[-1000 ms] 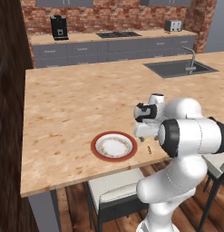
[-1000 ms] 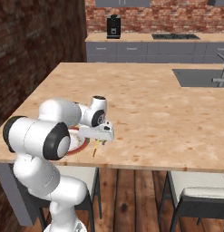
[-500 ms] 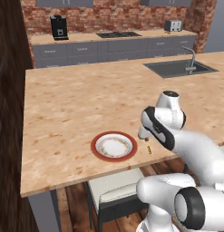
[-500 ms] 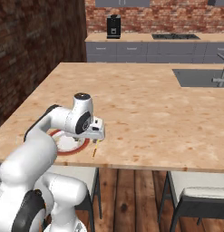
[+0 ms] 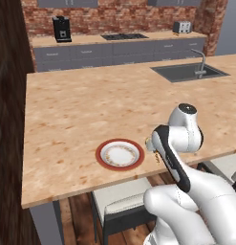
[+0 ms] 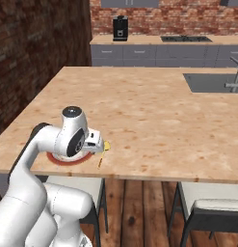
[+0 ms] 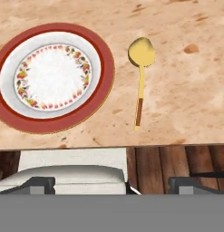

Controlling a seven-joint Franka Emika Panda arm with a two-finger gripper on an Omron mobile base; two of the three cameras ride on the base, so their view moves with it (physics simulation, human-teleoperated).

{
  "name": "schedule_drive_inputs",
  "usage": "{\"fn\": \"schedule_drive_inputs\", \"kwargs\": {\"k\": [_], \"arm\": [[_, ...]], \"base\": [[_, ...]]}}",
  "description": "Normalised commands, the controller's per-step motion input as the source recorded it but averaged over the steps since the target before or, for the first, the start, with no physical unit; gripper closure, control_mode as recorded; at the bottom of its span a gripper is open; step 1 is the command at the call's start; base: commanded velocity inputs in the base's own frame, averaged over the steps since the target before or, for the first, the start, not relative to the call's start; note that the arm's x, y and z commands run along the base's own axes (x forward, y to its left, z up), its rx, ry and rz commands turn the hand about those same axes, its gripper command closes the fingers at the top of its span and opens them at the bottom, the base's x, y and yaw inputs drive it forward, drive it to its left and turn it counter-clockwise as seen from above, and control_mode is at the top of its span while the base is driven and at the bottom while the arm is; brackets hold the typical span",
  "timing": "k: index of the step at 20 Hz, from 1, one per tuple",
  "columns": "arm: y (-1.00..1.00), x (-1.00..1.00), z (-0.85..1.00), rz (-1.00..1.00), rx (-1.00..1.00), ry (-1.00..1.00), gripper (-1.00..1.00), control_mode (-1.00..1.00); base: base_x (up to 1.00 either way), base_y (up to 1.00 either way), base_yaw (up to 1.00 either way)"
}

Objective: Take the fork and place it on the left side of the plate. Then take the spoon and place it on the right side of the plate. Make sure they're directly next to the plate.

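A long island (image 5: 91,103) with a speckled tan top runs across the kitchen; a steel sink (image 5: 188,72) with a tap (image 5: 201,61) is set into its far right end; behind it, grey cabinets (image 5: 114,51) line a red brick wall (image 5: 119,16); on their counter stand a black coffee machine (image 5: 61,29), a hob (image 5: 124,36) and what may be a toaster (image 5: 182,27); a dark brick wall (image 6: 38,58) closes the left side; white-cushioned stools (image 6: 209,212) sit under the near edge; the floor (image 6: 139,207) is reddish planks.
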Motion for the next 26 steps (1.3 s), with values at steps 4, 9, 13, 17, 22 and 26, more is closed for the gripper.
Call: {"fn": "schedule_drive_inputs", "kwargs": {"k": [4, 9, 13, 17, 22, 26], "arm": [[0.0, 0.0, 0.0, 0.0, 0.0, 0.0, -1.0, 1.0], [0.0, 0.0, 0.0, 0.0, 0.0, 0.0, -1.0, 1.0], [0.0, 0.0, 0.0, 0.0, 0.0, 0.0, -1.0, 1.0], [0.0, 0.0, 0.0, 0.0, 0.0, 0.0, -1.0, 1.0], [0.0, 0.0, 0.0, 0.0, 0.0, 0.0, -1.0, 1.0], [0.0, 0.0, 0.0, 0.0, 0.0, 0.0, -1.0, 1.0]], "base": [[-0.23, 0.58, -0.02], [-0.01, 1.0, -0.03], [0.0, 1.0, -0.05], [-0.33, 0.96, -0.03], [-1.0, 0.11, -0.01], [-1.0, 0.02, -0.06]]}}
